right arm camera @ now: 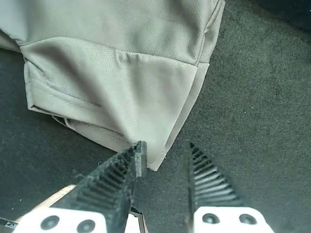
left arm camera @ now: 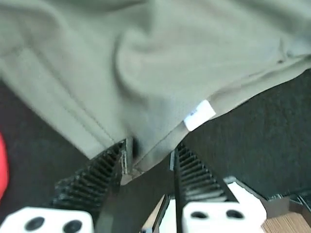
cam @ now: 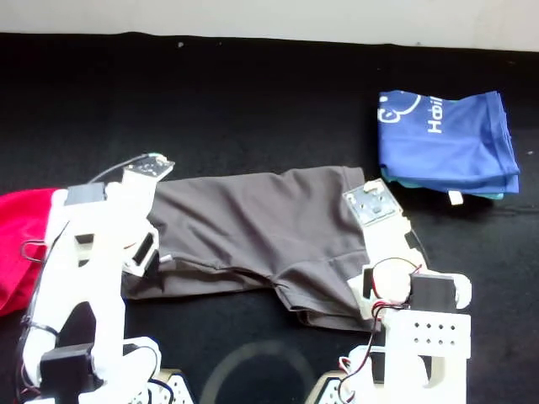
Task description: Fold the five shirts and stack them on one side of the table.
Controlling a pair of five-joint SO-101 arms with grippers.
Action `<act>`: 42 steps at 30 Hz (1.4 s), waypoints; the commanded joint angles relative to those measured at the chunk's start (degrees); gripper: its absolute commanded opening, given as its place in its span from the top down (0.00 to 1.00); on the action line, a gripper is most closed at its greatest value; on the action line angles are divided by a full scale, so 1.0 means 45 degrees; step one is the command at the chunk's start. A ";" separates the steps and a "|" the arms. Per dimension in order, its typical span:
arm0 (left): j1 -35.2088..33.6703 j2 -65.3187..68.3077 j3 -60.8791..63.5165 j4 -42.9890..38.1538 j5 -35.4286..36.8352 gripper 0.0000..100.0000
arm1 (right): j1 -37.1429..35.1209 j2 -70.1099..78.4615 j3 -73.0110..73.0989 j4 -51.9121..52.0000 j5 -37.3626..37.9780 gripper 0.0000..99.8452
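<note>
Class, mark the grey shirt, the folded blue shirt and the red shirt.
grey shirt [cam: 244, 227], high view, middle of its body.
folded blue shirt [cam: 446, 139], high view, centre of its top face.
red shirt [cam: 21, 236], high view, middle of its visible part.

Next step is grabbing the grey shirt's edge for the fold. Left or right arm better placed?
Left, likely. The left claw stands open with the hem of the grey shirt between its fingers. The right claw is open too, but mostly over bare table beside its corner.
</note>
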 commanded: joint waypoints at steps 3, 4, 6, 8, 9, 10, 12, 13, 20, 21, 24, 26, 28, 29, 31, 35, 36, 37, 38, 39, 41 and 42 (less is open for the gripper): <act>-0.0713 -0.0440 -0.3429 0.2071 -0.0137 0.86 | 0.0166 -0.0147 -0.2589 0.0674 0.0059 0.86; -0.0733 -0.0440 -0.4073 0.2462 -0.0137 0.86 | 0.0166 -0.0107 -0.3096 0.0694 0.0059 0.86; -0.0752 -0.0440 -0.5226 0.3145 -0.0137 0.86 | 0.0166 -0.0088 -0.3761 0.0283 0.0059 0.86; -0.0752 -0.0440 -0.6183 0.3614 -0.0137 0.85 | 0.0166 -0.0049 -0.3878 -0.0576 -0.0020 0.86; -0.0752 -0.0440 -0.6515 0.3673 -0.0137 0.85 | 0.0166 -0.0049 -0.3858 -0.1026 -0.0215 0.86; -0.0752 -0.0400 -0.6769 0.3653 -0.0137 0.86 | 0.0147 0.0088 -0.3761 -0.1495 -0.0469 0.86; -0.0713 -0.0322 -0.6769 0.3614 -0.0137 0.86 | 0.0068 0.0791 -0.3604 -0.2335 -0.0938 0.87; -0.0635 -0.0303 -0.6535 0.3360 -0.0098 0.89 | -0.0029 0.1377 -0.3526 -0.2764 -0.1172 0.90; 0.0225 0.1241 -0.3526 -0.1309 0.0117 0.99 | -0.1709 0.6496 -0.3800 -0.5382 -0.2344 0.99; 0.0225 0.1612 -0.3370 -0.1817 0.0410 0.99 | -0.1924 0.7101 -0.3956 -0.5792 -0.2481 0.99; 0.0205 0.2823 -0.3526 -0.2969 0.1328 0.99 | -0.2393 0.8664 -0.4620 -0.7023 -0.2911 0.99; 0.0205 0.3585 -0.3956 -0.3516 0.1934 0.99 | -0.2667 0.9543 -0.5148 -0.7512 -0.3184 0.99; 0.0225 0.4210 -0.4581 -0.3907 0.2774 0.99 | -0.2921 1.0403 -0.5675 -0.7824 -0.3243 0.99; 0.0244 0.4503 -0.4952 -0.4044 0.3204 0.99 | -0.2999 1.0774 -0.5929 -0.7941 -0.3243 0.99; 0.0244 0.5031 -0.5773 -0.4161 0.4044 0.99 | -0.3038 1.1556 -0.6476 -0.8137 -0.3243 0.99; 0.0303 0.6300 -0.7062 -0.4161 0.5138 0.99 | -0.3057 1.2943 -0.7453 -0.8156 -0.3243 0.99; 0.0283 0.6711 -0.7277 -0.4200 0.5138 0.99 | -0.3057 1.3275 -0.7609 -0.8156 -0.3243 0.99; 0.0244 0.7121 -0.7453 -0.4220 0.5138 0.99 | -0.3057 1.3607 -0.7707 -0.8156 -0.3243 0.99; 0.0205 0.7629 -0.7668 -0.4220 0.5138 0.99 | -0.3057 1.3958 -0.7844 -0.8156 -0.3243 0.99; 0.0127 0.8098 -0.7922 -0.4220 0.5138 0.99 | -0.3038 1.4330 -0.7961 -0.8156 -0.3243 0.99; -0.0264 0.8977 -0.8508 -0.4220 0.5158 0.99 | -0.2960 1.5150 -0.8293 -0.8156 -0.3223 0.99; -0.0479 0.9368 -0.8879 -0.4220 0.5177 0.99 | -0.2803 1.5560 -0.8488 -0.8156 -0.3204 0.99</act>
